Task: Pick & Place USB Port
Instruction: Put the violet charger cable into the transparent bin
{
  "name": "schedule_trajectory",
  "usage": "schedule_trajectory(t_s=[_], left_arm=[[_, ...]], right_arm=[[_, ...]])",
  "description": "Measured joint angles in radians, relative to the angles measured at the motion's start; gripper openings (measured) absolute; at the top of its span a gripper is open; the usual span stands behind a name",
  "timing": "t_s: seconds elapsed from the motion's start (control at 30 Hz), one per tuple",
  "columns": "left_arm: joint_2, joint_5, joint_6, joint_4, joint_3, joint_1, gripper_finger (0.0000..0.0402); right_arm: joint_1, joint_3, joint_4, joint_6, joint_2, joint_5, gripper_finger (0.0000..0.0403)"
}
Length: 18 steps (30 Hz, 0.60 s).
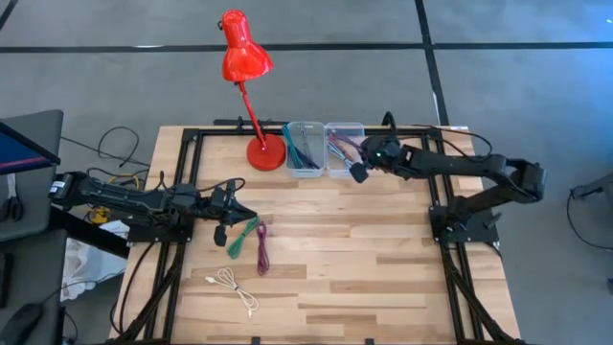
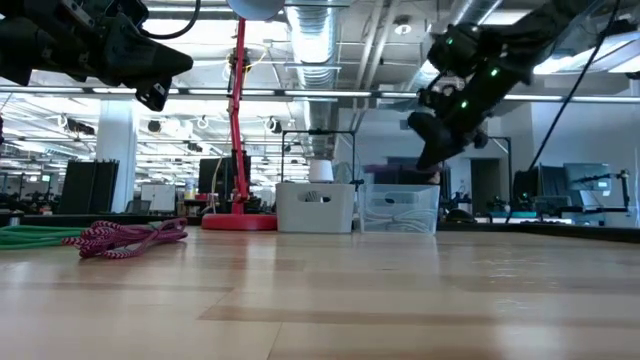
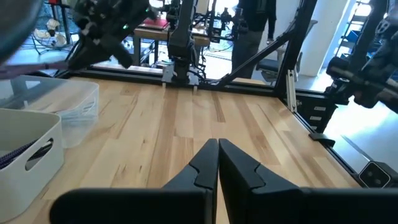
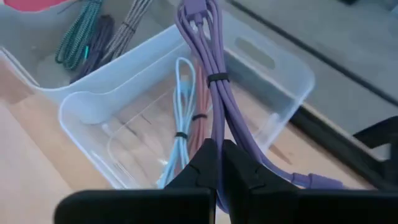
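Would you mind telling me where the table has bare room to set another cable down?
The widest free patch is the wood right of the maroon cable, reaching below the two bins toward the right arm's base. It is crowded at the left: green cable, white cable, left pincer. The right pincer hangs over the clear bin.
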Motion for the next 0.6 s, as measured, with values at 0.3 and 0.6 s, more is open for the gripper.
schedule_trajectory(t_s=[0.3,0.6], left_arm=[[0.000,0.000,0.000,0.000,0.000,0.000,0.0012],[0.000,0.000,0.000,0.001,0.000,0.000,0.0012]], right_arm=[[-0.014,0.001,0.056,0.010,0.133,-0.001,0.0000],[-0.014,0.006,0.082,0.001,0.101,0.001,0.0052]])
